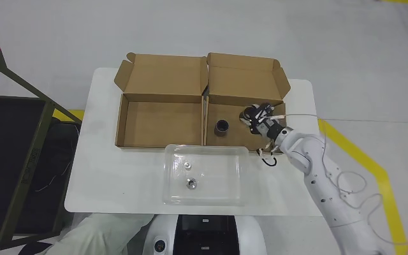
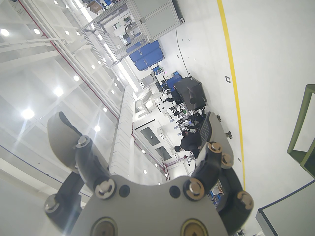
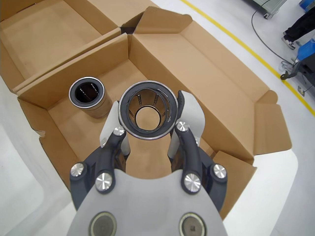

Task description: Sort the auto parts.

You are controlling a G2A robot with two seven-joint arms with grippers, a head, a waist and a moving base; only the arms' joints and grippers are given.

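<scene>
White table [image 1: 108, 185], two open cardboard boxes, one clear tray.
Left box [image 1: 159, 124] and right box [image 3: 196, 62] are parked side by side along the far edge, with the tray [image 1: 205, 148] at the near edge. The left gripper [image 2: 134, 121] is spread wide, gripping nothing. The right gripper [image 3: 147, 101] is clamped round a bearing sleeve [image 3: 147, 96] over the right box's floor. A second sleeve [image 3: 98, 106] is stood by that box's left wall. Two small metal parts [image 1: 190, 184] are sat in the tray.

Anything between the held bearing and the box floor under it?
Nothing visible. The right gripper holds the bearing over bare floor of the right box; the other bearing stands apart, off to one side.
</scene>
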